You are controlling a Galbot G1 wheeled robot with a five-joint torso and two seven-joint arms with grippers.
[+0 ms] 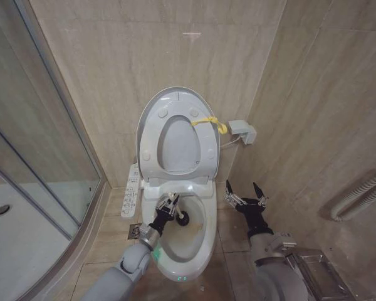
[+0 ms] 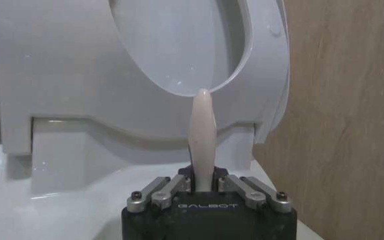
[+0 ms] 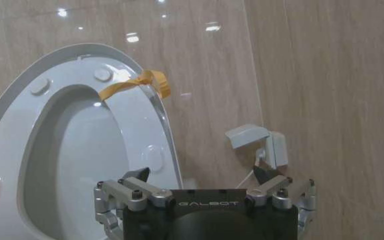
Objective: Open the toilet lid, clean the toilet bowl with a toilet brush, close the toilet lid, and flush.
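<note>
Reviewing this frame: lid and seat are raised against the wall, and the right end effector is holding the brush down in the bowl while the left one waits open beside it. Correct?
Not quite. The head view shows the left end effector holding the toilet brush in the toilet bowl; the right end effector waits open beside it. The toilet lid is raised.

Head high, wrists close; shared: toilet lid.

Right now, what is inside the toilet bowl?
The toilet brush head, held by the left gripper, and brownish stains in the toilet bowl. The bowl's bottom under the arm is hidden.
</note>
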